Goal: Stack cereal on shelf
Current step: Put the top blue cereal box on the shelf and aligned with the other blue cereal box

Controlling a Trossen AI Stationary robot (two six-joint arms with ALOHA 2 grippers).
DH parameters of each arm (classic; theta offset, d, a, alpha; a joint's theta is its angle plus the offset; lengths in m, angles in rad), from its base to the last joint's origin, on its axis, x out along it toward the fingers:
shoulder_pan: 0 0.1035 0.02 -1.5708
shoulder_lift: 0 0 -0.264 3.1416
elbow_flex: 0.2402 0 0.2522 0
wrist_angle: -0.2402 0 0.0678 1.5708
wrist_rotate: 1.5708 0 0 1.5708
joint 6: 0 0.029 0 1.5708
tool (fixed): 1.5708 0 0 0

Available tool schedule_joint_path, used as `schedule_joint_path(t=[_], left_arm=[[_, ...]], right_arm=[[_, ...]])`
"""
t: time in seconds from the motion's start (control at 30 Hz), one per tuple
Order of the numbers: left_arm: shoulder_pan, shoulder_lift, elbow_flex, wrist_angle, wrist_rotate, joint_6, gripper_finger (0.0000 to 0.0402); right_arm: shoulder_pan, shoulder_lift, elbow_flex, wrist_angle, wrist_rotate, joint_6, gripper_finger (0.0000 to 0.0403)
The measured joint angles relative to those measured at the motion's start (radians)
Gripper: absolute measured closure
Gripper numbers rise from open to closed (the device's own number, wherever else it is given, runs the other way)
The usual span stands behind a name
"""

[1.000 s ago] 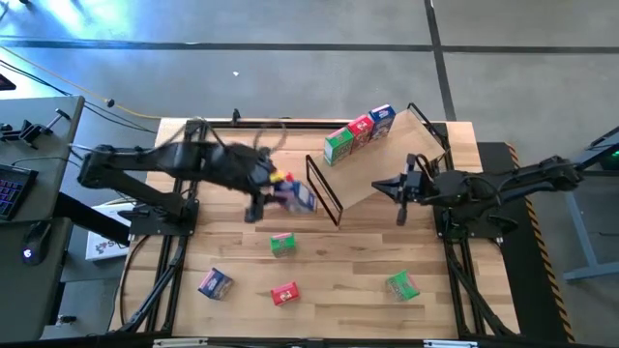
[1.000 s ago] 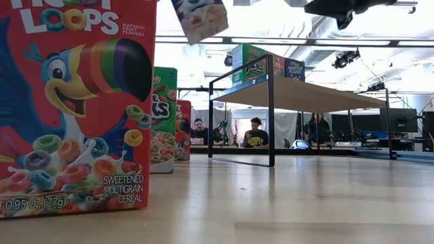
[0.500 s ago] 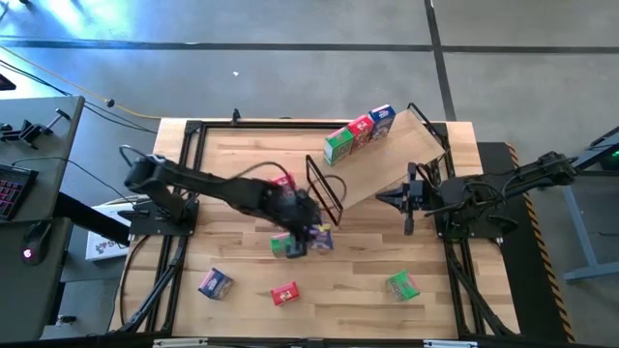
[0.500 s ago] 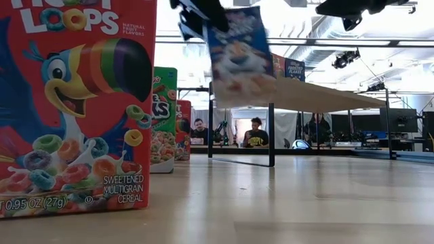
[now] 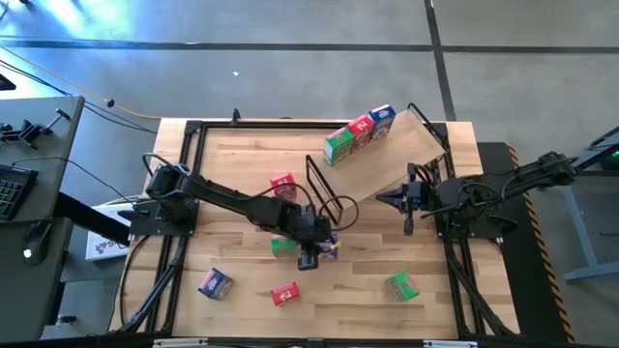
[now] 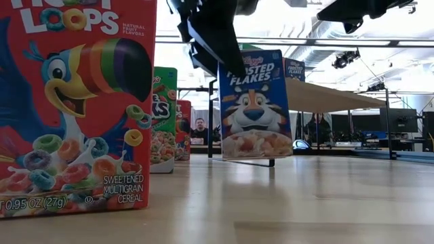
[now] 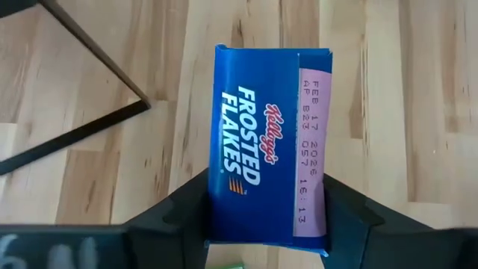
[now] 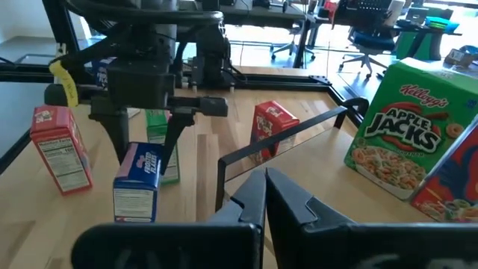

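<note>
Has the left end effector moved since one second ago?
Yes. In the high view the left end effector, holding the blue box, went from left of the shelf's wire frame to in front of it.

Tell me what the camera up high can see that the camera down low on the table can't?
Only the high view shows the whole light wooden shelf board from above with three small boxes lined along its far edge, the blue box and green box lying near the table's front edge, and the waiting right gripper. Only the low view shows the tiger picture on the blue Frosted Flakes cardboard box and people sitting in the room behind. Both show the left gripper holding that box just above the table.
</note>
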Motion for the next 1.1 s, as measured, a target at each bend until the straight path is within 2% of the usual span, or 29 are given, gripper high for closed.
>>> schedule_joint_path(t=[0.17, 0.27, 0.37, 0.53, 0.6, 0.83, 0.93, 1.1], left_arm=[[-0.009, -0.014, 0.000, -0.002, -0.021, 0.008, 0.0188], [-0.014, -0.051, 0.000, -0.007, -0.038, 0.010, 0.0173], [-0.024, -0.104, 0.000, -0.011, -0.066, 0.018, 0.0164], [-0.060, -0.209, -0.036, -0.018, -0.126, 0.046, 0.0170], [-0.080, -0.273, -0.116, 0.022, -0.158, 0.046, 0.0182], [-0.100, -0.510, -0.545, 0.498, -0.134, -0.015, 0.0258], [-0.092, -0.580, -0.685, 0.677, -0.169, -0.003, 0.0285], [-0.061, -0.665, -0.840, 0.852, -0.250, 0.054, 0.0310]], right_arm=[[0.000, 0.000, 0.000, -0.011, -0.002, 0.031, 0.0401], [0.000, 0.000, 0.000, -0.014, 0.002, 0.058, 0.0387], [0.000, 0.002, 0.000, -0.015, 0.003, 0.076, 0.0355], [0.000, 0.033, 0.000, -0.004, 0.004, 0.096, 0.0280], [0.000, 0.071, 0.000, 0.033, -0.012, 0.102, 0.0248], [0.047, 0.270, 0.005, 0.205, -0.064, 0.114, 0.0154], [0.080, 0.363, 0.051, 0.203, -0.065, 0.167, 0.0134], [0.126, 0.541, 0.193, 0.159, -0.065, 0.237, 0.0126]])
